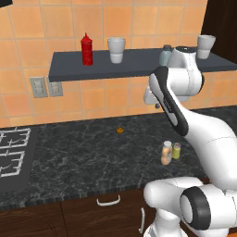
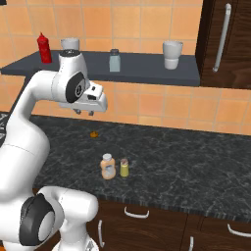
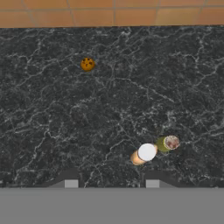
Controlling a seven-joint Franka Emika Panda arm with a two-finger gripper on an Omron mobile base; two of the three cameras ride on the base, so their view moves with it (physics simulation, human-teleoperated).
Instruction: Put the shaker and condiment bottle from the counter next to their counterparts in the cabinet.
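Orange tiled wall point(image 1: 92, 23), grey outlets point(image 1: 46, 86), dark brown drawers point(image 2: 162, 230).

This is a kitchen, rendered rather than filmed. Orange wall tiles point(image 1: 92, 97) run behind a long black marble-veined countertop point(image 1: 83, 157) set above dark brown drawers point(image 2: 147, 225) with white handles. A gas stove point(image 1: 11, 152) with grey grates sits at the countertop's left end, and outlets point(image 1: 46, 86) are fixed to the tiles. A slate-grey wall shelf point(image 1: 134, 65) carries a red squeeze bottle point(image 1: 86, 50), white cups point(image 1: 116, 49) and a pale shaker point(image 2: 114, 60). A tall dark cupboard point(image 2: 230, 44) stands at the right.
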